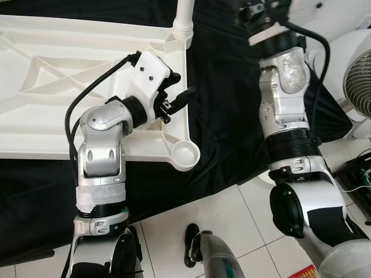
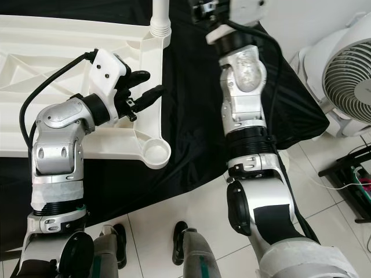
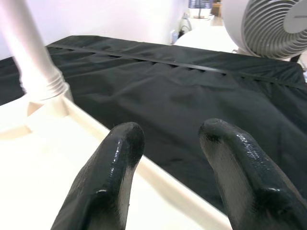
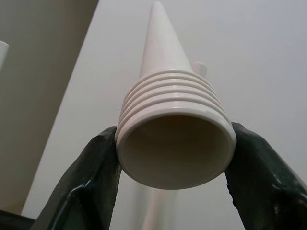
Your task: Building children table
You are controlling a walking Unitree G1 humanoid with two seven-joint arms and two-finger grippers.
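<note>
The white plastic tabletop (image 1: 52, 75) lies upside down on a black cloth (image 1: 226, 110). One white leg (image 1: 184, 17) stands in its far right corner socket. The near right corner socket (image 1: 186, 153) is an empty round cup. My left gripper (image 1: 181, 87) hovers open just over the tabletop's right rim, nothing between its fingers (image 3: 115, 158). My right arm (image 1: 284, 87) reaches up at the far right. In its wrist view, the right gripper (image 4: 175, 158) is shut on the threaded end of another white tapered leg (image 4: 168, 81), hollow end facing the camera.
A white floor fan (image 2: 348, 75) stands to the right, beyond the cloth's edge. A dark rack with cables (image 2: 353, 179) sits on the tiles at the far right. White floor tiles (image 1: 232, 226) and my own feet are at the bottom.
</note>
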